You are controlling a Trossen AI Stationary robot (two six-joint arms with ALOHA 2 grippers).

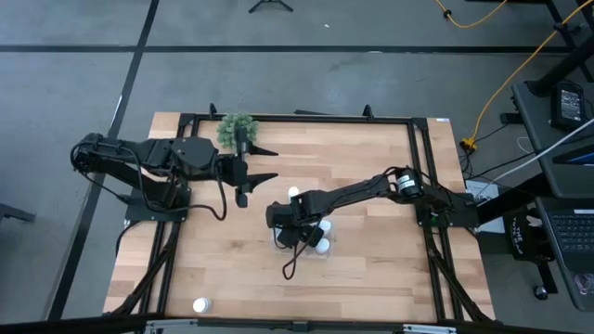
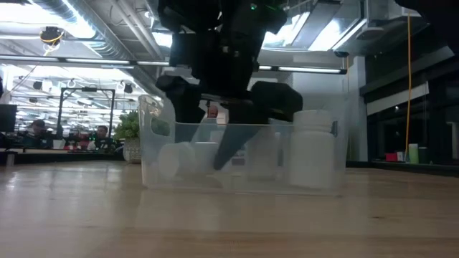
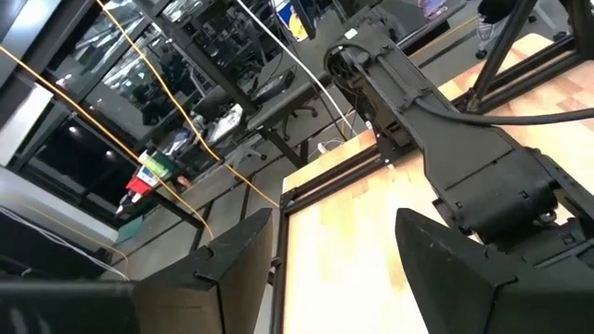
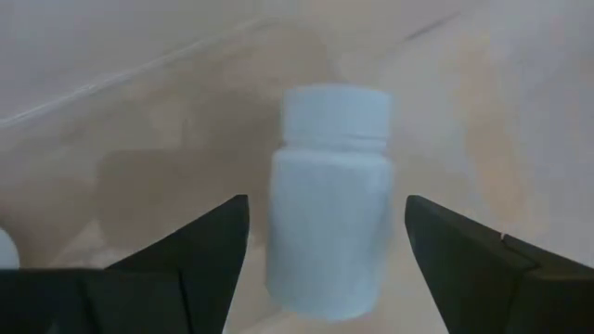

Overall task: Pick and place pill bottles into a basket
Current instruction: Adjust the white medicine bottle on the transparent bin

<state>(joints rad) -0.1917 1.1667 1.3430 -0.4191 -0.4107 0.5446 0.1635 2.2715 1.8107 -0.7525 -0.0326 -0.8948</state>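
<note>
evenly lit from above in the high view, soft shadows under both arms on the table [image 1: 371,269]. backlit in the low view: bright ceiling lights [image 2: 43,32] glaring, arm silhouetted, foreground wood blurred. soft and hazy in the right wrist view, pill bottle [image 4: 329,199] slightly out of focus.

Right tool [image 4: 325,250] parted, pointing down — left tool [image 3: 343,269] parted, idle.
</note>
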